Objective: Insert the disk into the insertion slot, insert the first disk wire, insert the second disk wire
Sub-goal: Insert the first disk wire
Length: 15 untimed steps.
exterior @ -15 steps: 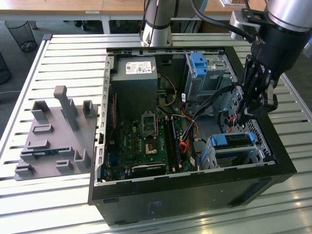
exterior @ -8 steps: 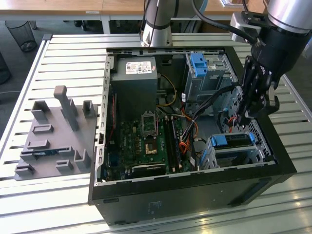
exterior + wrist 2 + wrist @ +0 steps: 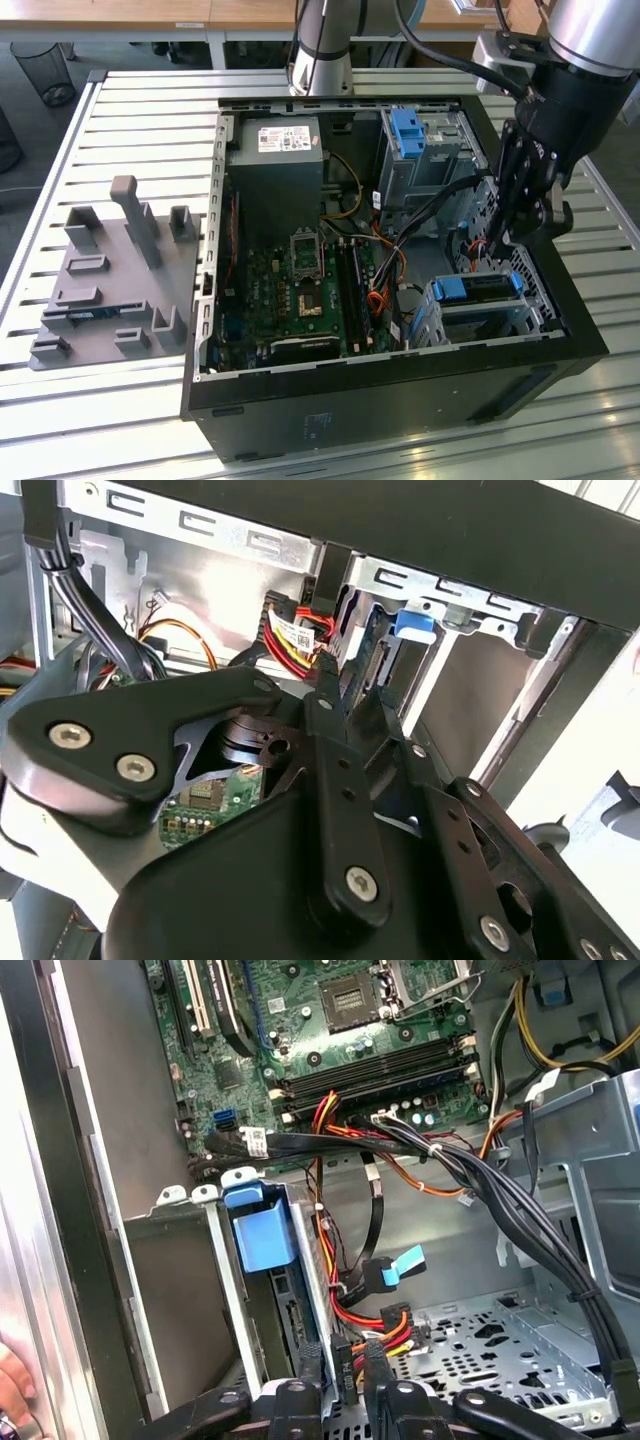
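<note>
The arm (image 3: 590, 40) is reaching down into the open computer case (image 3: 400, 400), its fingers (image 3: 308, 1365) gripping a wire plug (image 3: 343, 1362).
The disk (image 3: 262, 1232), framed in its blue carrier, is sitting inside the low silver cage (image 3: 432, 322) at the corner of the case toward the exterior view's right; in the first wrist view the fingers are pinching the black plug, trailing red, yellow and black wires, just beside the disk's end; a wire with a blue tab (image 3: 400, 1265) is lying near it, apart from the disk; the case is resting on the slatted desk (image 3: 130, 120); a grey tray (image 3: 110, 280) is sitting right beside the case, toward the exterior view's left.
</note>
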### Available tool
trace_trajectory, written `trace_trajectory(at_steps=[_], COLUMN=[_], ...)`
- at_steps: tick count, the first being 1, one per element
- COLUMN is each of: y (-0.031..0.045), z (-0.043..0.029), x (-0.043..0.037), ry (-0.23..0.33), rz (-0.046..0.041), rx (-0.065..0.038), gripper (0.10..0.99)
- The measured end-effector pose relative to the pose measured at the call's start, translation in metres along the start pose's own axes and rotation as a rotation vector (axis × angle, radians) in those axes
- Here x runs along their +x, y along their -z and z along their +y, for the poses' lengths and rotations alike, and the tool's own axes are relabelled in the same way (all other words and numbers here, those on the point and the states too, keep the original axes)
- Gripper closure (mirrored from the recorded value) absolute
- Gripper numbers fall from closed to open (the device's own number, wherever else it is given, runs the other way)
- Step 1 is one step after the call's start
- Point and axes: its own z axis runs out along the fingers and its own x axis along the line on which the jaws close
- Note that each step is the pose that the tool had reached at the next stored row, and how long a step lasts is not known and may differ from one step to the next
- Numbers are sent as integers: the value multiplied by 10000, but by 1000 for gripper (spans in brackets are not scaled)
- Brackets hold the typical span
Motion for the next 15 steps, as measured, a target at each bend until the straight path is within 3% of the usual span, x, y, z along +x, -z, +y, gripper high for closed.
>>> trace_trajectory(at_steps=[3,5,8,15], y=[-2,-4,-2,-6], z=[-2,-2,-4,-3], x=[-1,-2,-2,-2], ry=[-1,-1,60,1168], rz=[6,32,60,48], rx=[1,8,22,134], gripper=[792,918,922,922])
